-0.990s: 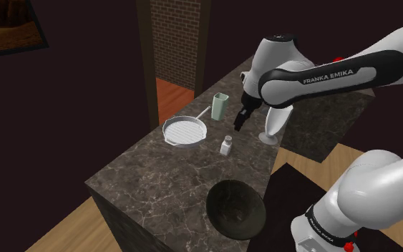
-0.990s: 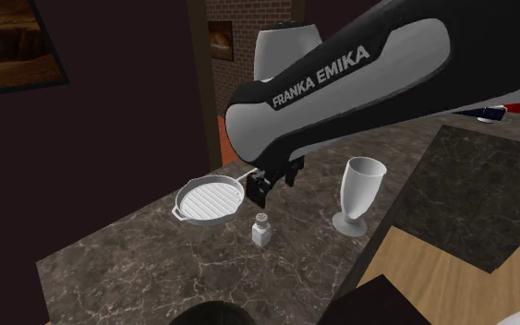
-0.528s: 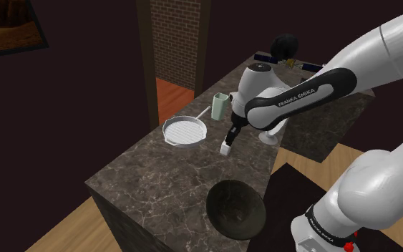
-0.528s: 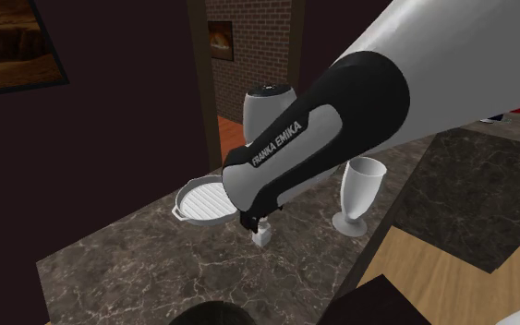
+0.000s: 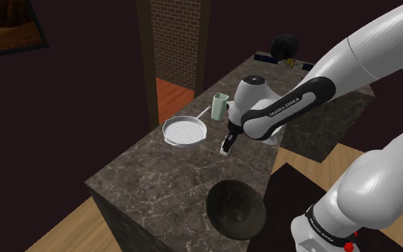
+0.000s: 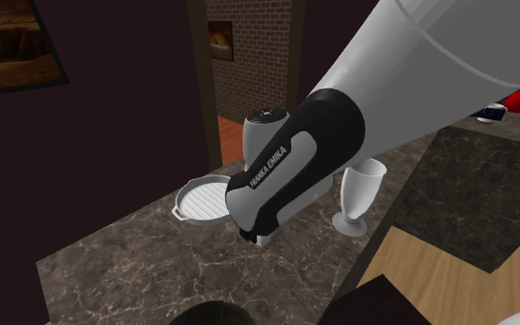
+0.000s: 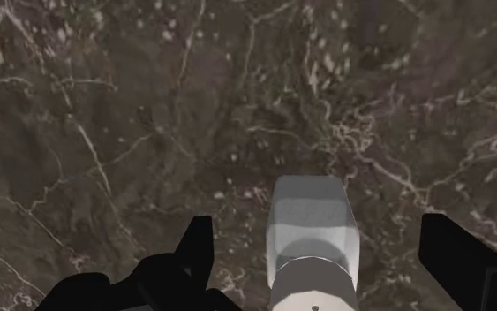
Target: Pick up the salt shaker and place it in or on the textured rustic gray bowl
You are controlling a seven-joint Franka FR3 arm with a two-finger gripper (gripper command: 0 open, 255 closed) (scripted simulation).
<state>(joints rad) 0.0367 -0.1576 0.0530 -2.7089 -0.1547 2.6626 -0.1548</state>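
Observation:
The salt shaker (image 7: pixel 312 243), a small pale block with a rounded cap, stands upright on the dark marble counter (image 5: pixel 157 179). My gripper (image 7: pixel 317 225) is open and has the shaker between its black fingers (image 7: pixel 198 252), with a gap on each side. In the shoulder view the gripper (image 5: pixel 228 143) sits low over the shaker (image 5: pixel 225 150), which is mostly hidden by the hand. From the second exterior view, just the shaker's base (image 6: pixel 264 240) peeks out under the forearm. The dark rough bowl (image 5: pixel 235 209) rests at the counter's near end, well apart from the shaker.
A round ridged grill pan (image 5: pixel 185 131) lies on the shoulder view's left of the shaker, with a pale green cup (image 5: pixel 220 105) behind it. A tall clear goblet (image 6: pixel 359 194) stands close beside the arm. The counter edge drops to a wooden floor (image 6: pixel 452 277).
The arm has swung down and forward, lowering the open gripper from above the counter until its fingers straddle the salt shaker. The shaker has not moved.

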